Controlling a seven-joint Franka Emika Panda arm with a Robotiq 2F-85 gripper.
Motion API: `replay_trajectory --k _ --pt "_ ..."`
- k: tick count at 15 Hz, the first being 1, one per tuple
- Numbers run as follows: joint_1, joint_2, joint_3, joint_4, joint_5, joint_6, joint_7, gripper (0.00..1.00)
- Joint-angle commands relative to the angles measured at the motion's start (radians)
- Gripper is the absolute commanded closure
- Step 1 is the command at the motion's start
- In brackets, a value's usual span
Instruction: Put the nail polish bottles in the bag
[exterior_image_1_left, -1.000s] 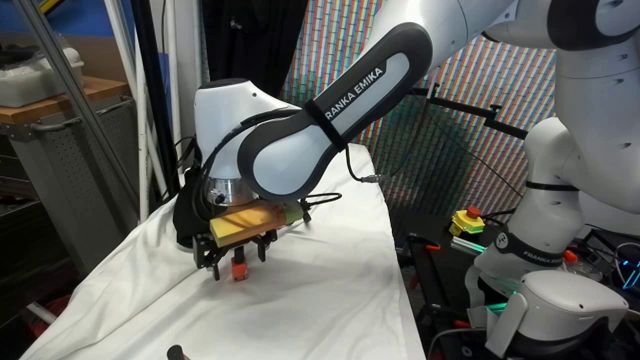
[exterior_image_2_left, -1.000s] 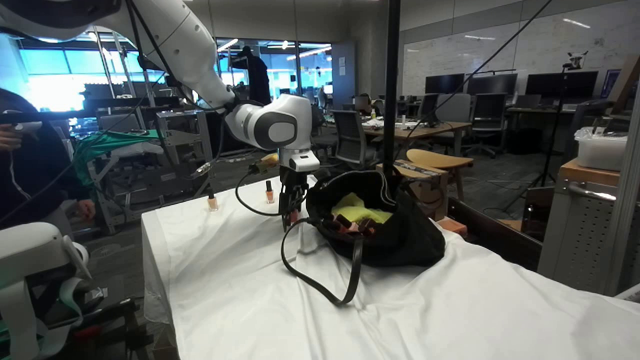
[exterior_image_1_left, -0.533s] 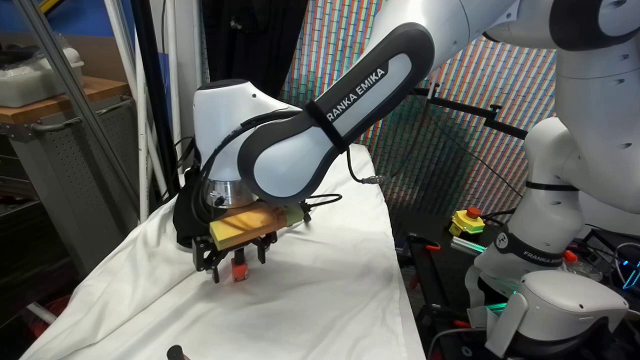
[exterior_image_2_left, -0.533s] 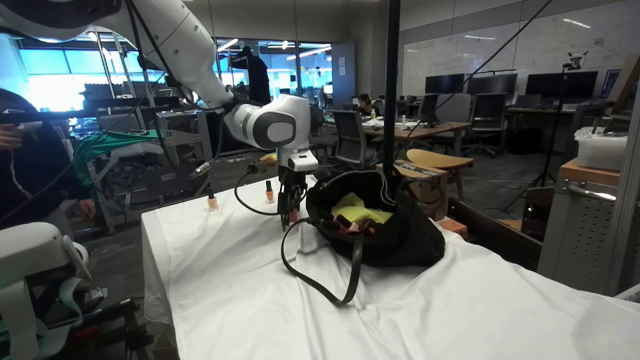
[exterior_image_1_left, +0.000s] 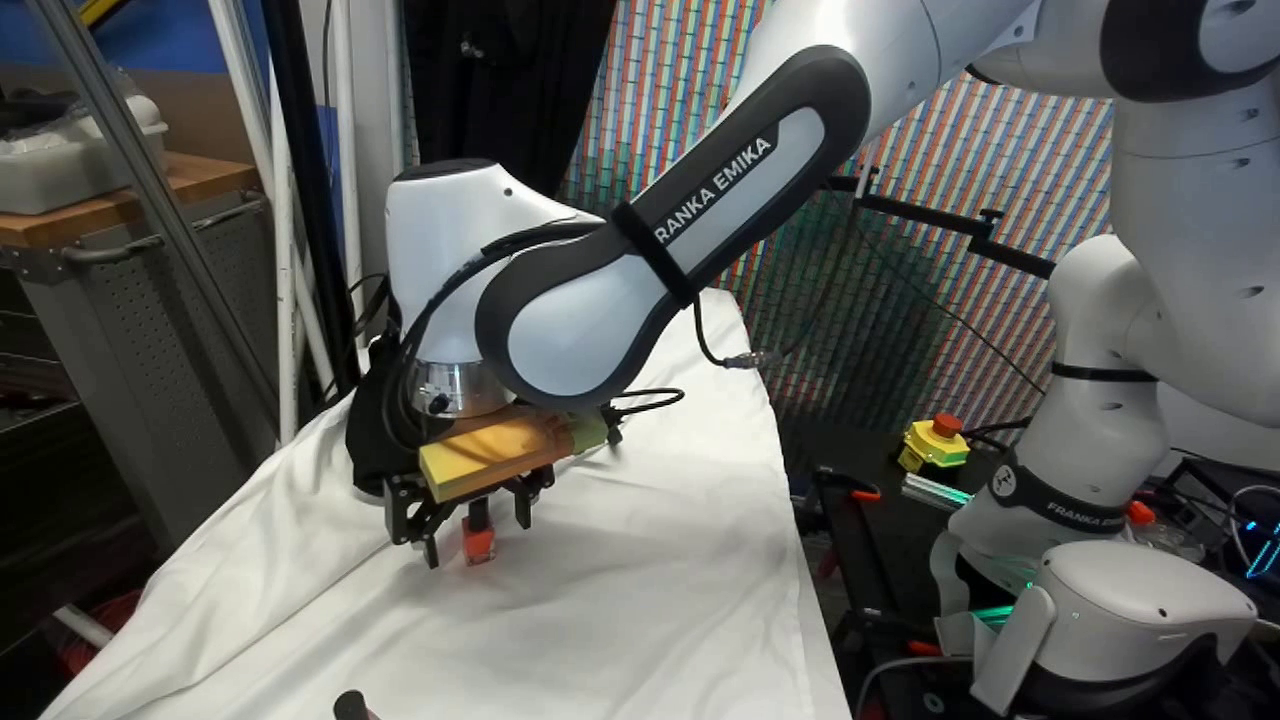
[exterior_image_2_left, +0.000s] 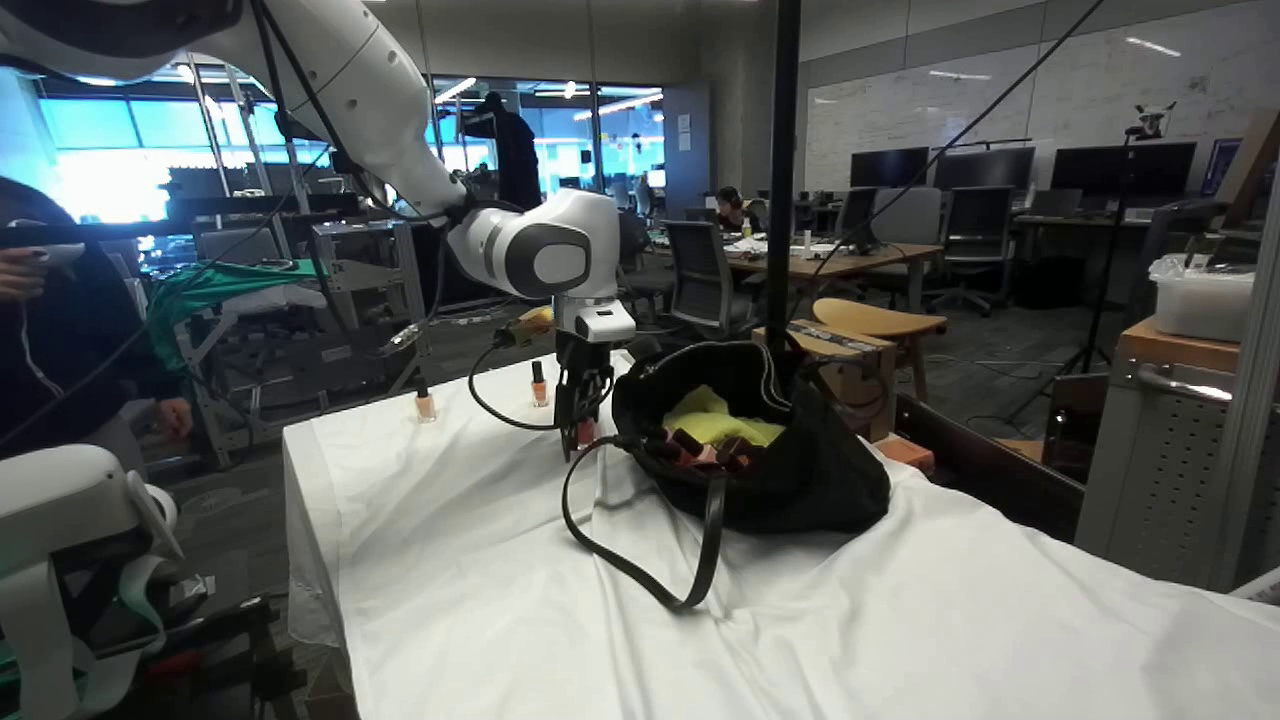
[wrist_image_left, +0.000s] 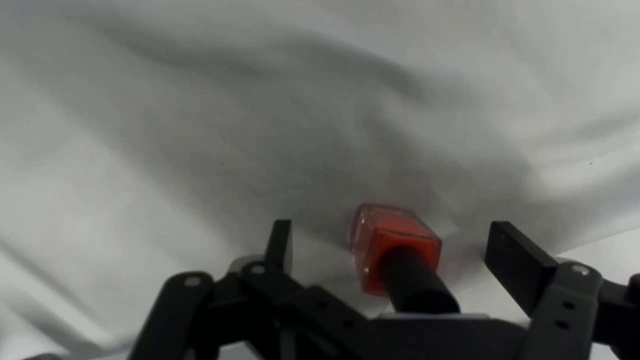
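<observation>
Around the red bottle (wrist_image_left: 400, 252), fingers (wrist_image_left: 520, 262) apart, shifted slightly from before

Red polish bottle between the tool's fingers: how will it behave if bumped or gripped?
The red bottle stands tall and narrow on creased cloth, so a nudge would probably tip it. Its boxy shape probably limits rolling. Being glossy, it could slip in the tool.

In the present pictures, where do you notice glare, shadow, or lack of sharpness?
Wrist view: the cloth looks soft, with gray shadows across it, and small glints sit on the red bottle; in an exterior view: the leftmost windows are partly washed out to white, bright streaks mark the whiteboard, and inside the black bag the dim bottles are hard to tell apart.
</observation>
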Motion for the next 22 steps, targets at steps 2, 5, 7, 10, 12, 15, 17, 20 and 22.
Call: replay_trajectory --k 2,5,7,10,12,15,17,20,22 --pt "0.010 0.004 0.006 -0.002 -0.005 0.009 0.005 0.05" --pt "0.012 -0.001 0.011 -0.007 -0.005 0.011 0.002 0.40" --pt "0.016 -0.004 0.013 -0.010 -0.005 0.014 0.002 0.54" --pt "0.022 -0.006 0.015 -0.012 -0.007 0.014 0.002 0.73" --pt "0.025 -0.006 0.012 -0.013 -0.010 0.012 0.004 0.84" --pt "0.018 -0.012 0.014 -0.017 -0.007 0.009 -0.008 0.80" --pt "-0.002 -0.031 0.028 -0.034 0.005 0.001 -0.057 0.80" --pt "-0.010 -0.085 0.017 -0.085 -0.007 -0.014 -0.102 0.80" --pt "-0.018 -0.131 0.013 -0.133 -0.012 -0.011 -0.136 0.80"
